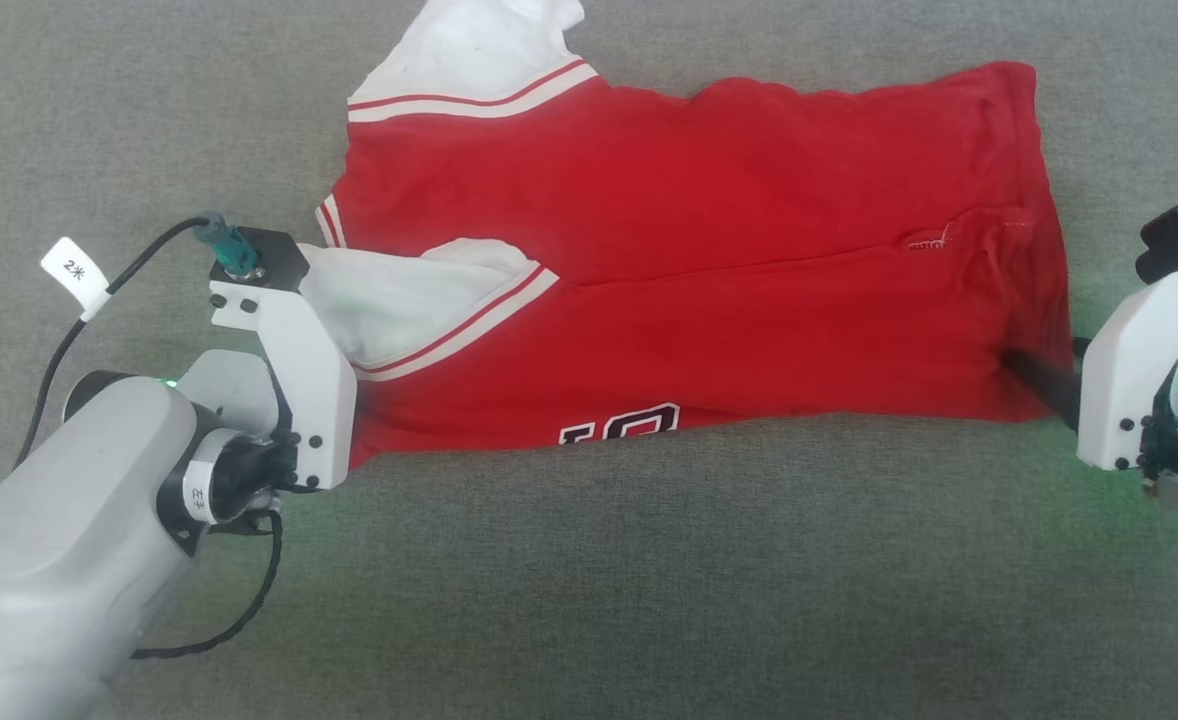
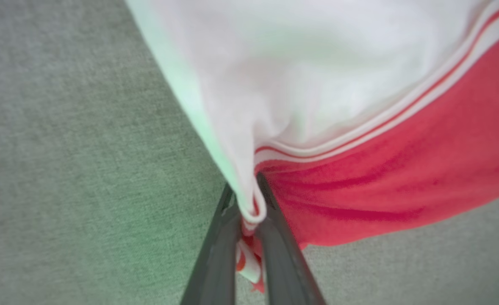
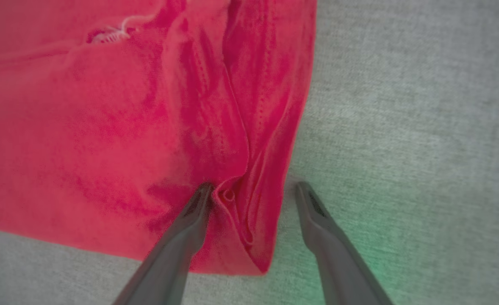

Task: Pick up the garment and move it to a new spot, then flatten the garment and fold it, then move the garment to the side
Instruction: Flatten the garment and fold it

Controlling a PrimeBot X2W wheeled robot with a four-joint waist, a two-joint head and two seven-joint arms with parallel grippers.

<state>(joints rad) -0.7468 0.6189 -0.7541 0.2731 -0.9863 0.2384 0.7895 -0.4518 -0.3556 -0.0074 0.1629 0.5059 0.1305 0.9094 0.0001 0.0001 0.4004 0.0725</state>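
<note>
The garment [image 1: 709, 260], a red jersey with white sleeves and striped trim, lies spread sideways on the grey cloth surface [image 1: 649, 580]. Part of its dark number [image 1: 619, 425] peeks out at the near edge. My left gripper [image 2: 245, 188] is shut on a fold of white sleeve and striped trim at the garment's left end. At the lower right corner of the red hem, my right gripper [image 3: 253, 188] stands open and straddles the corner. One of its fingers [image 3: 190, 220] rests on the red fabric, the other on the bare surface beside it.
A black cable with a white tag [image 1: 74, 270] loops off my left wrist over the surface. Bare grey cloth stretches in front of the garment and to both sides.
</note>
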